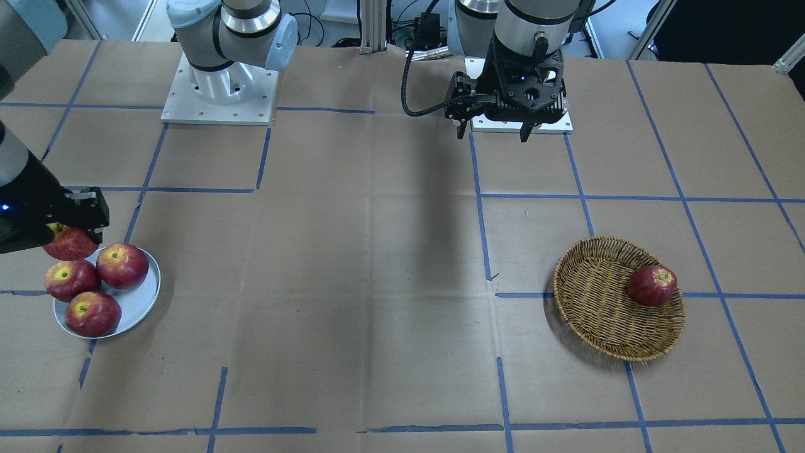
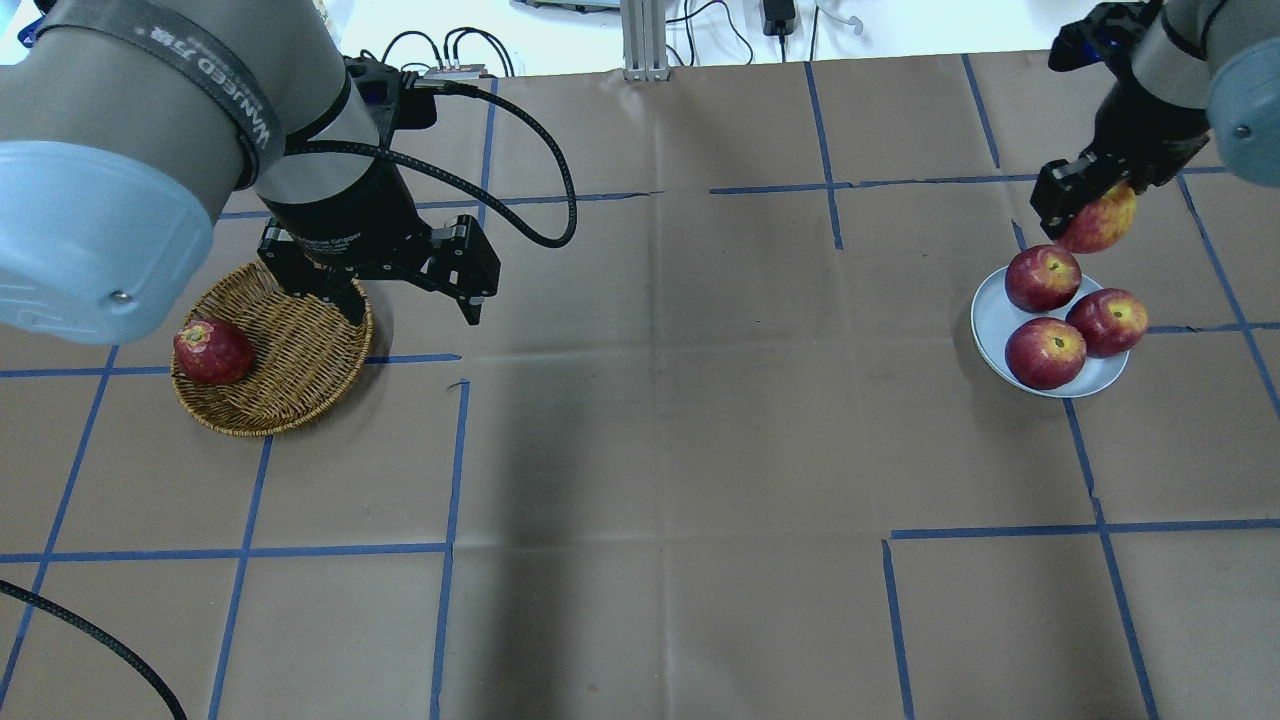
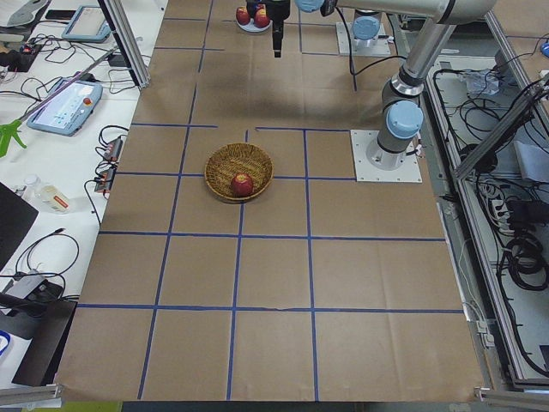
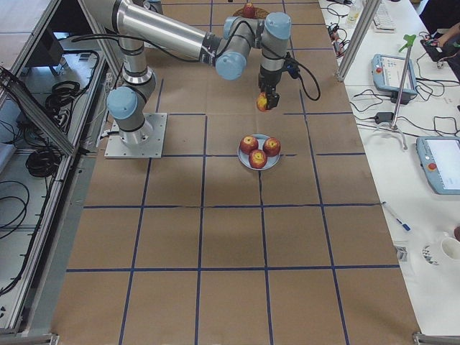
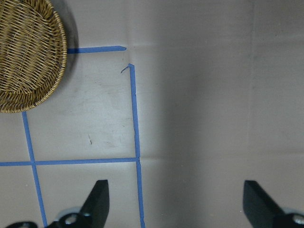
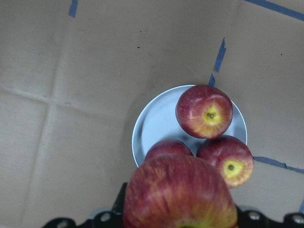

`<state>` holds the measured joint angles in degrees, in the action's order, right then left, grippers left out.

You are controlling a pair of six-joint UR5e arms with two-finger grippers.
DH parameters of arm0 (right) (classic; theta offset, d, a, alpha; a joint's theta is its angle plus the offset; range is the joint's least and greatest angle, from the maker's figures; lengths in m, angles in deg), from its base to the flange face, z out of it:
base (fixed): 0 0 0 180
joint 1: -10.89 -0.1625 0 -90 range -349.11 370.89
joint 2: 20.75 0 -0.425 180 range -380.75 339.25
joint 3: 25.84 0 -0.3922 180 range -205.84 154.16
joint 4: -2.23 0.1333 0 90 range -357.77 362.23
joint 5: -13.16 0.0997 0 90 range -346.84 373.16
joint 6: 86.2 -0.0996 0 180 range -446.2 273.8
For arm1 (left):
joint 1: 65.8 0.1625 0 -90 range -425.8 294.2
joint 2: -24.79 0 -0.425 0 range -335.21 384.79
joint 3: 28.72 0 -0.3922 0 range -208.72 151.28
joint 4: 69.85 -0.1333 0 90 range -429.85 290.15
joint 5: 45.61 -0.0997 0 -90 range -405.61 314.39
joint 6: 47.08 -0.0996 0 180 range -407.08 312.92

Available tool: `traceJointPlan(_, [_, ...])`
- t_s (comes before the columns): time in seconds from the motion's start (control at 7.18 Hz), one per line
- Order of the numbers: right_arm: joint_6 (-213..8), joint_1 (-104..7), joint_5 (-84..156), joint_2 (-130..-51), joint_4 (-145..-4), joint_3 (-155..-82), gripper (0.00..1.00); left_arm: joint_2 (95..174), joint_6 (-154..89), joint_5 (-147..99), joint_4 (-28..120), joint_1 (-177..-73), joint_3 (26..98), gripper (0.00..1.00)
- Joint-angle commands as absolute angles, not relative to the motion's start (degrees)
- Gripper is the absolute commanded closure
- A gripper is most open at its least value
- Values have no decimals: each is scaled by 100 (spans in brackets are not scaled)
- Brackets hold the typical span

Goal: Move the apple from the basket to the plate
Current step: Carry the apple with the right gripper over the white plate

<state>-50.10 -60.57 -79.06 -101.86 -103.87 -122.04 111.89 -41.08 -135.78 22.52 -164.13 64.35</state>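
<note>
My right gripper is shut on the paler streaky red-orange apple and holds it in the air over the small grey-blue plate. In the right wrist view the apple fills the bottom, with the plate below it. Three glossy dark-red apples lie on the plate. The wicker basket holds one darker solid-red apple. My left gripper is open and empty, raised just right of the basket.
Brown paper with a blue tape grid covers the table. The arm bases stand at the robot's edge. The basket's rim shows at the upper left of the left wrist view.
</note>
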Motion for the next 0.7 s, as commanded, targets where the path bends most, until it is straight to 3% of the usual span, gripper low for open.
traceJointPlan(0.0, [-4280,-5548,-7729,-10126,-11460,-12934,41,11189,-4110,-13579,2252,-16415,6436,1])
traceJointPlan(0.28, [-3973,-5503,-7666,-10021,-12342,-13420,41,11189,-4101,-13579,2252,-16415,6436,1])
traceJointPlan(0.56, [-3997,-5459,-7631,-9776,-12363,-13456,41,11189,-4101,-13579,2252,-16415,6436,1])
